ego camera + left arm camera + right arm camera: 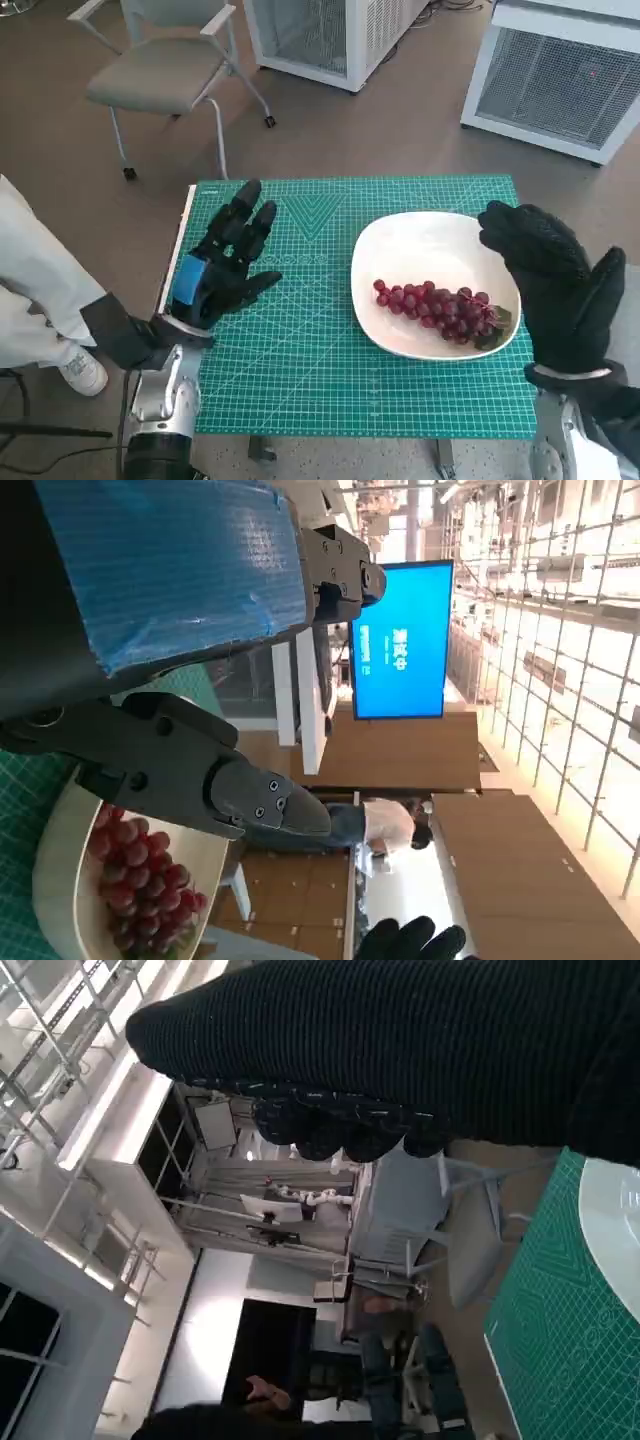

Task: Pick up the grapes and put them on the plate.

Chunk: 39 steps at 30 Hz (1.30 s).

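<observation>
On a green gridded cutting mat (300,350) over the counter: red grapes (437,309) in a glossy white oval plate (420,240), just beside right hand (560,290); left hand (222,262) well apart, fingers (248,222) spread, both empty.

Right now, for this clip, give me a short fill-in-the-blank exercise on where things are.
1. The grapes lie on the white ____.
2. The plate sits on a ____ cutting mat.
3. The left robot hand holds ____.
4. The right robot hand, in a black ____, is beside the plate's rim.

Missing words: plate; green; nothing; glove
</observation>
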### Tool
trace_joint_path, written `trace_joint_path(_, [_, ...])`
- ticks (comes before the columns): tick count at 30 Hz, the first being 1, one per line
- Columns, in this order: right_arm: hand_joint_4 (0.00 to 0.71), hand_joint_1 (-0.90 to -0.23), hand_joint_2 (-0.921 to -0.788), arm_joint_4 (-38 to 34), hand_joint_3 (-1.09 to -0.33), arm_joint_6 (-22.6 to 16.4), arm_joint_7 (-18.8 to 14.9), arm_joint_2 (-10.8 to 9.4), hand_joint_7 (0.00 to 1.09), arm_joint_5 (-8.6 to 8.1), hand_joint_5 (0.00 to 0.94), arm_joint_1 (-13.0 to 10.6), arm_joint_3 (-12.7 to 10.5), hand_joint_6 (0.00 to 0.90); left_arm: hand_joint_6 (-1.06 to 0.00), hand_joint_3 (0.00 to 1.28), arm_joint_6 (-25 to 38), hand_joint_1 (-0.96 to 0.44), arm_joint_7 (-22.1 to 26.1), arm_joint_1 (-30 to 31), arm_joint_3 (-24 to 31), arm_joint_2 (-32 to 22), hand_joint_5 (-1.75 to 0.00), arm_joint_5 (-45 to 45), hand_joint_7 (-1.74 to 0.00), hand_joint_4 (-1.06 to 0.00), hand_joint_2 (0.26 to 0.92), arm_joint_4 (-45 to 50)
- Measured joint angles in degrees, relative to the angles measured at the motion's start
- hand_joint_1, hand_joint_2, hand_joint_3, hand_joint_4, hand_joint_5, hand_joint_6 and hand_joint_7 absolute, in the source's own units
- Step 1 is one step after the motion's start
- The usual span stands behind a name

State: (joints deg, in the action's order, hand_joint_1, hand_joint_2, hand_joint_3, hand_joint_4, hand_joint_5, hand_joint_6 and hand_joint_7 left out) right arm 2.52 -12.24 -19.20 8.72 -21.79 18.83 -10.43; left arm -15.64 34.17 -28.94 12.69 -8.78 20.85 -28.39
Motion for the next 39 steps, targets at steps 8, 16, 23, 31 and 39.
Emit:
trace_joint_path(8, [0.435,-0.387,-0.921,-0.02,-0.618,-0.12,-0.40,0.02,0.95,-0.15,0.679,0.00,-0.10,0.199,-0.25,0.00,0.61,-0.34,1.11,0.35,-0.41,0.00,-0.01,0.36,-0.01,-0.14,0.895,0.00])
trace_joint_path(16, [0.436,-0.383,-0.921,-0.36,-0.621,-0.50,-0.94,0.12,0.95,-0.42,0.677,0.00,-0.39,0.199,-0.29,0.01,1.50,-0.15,2.55,1.00,-0.63,-0.05,-0.01,0.68,-0.02,-0.17,0.904,0.28])
trace_joint_path(23, [0.435,-0.382,-0.921,-0.54,-0.622,-0.60,-1.29,0.13,0.95,-0.43,0.678,0.00,-0.49,0.198,-0.30,0.02,0.37,-0.07,3.50,1.07,-0.81,-0.10,-0.02,0.39,-0.02,-0.21,0.919,0.26])
trace_joint_path(31, [0.434,-0.380,-0.921,-0.53,-0.623,-0.58,-1.32,0.14,0.96,-0.42,0.680,0.02,-0.51,0.197,-0.31,0.02,-0.71,-0.07,3.78,1.06,-0.94,-0.07,-0.02,0.16,-0.01,-0.23,0.921,0.17])
trace_joint_path(39, [0.432,-0.375,-0.921,-0.43,-0.625,-0.55,-1.32,0.14,0.96,-0.42,0.680,0.03,-0.49,0.196,-0.33,0.02,-1.04,-0.09,3.75,1.06,-1.27,-0.05,-0.01,0.09,-0.02,-0.24,0.921,0.13])
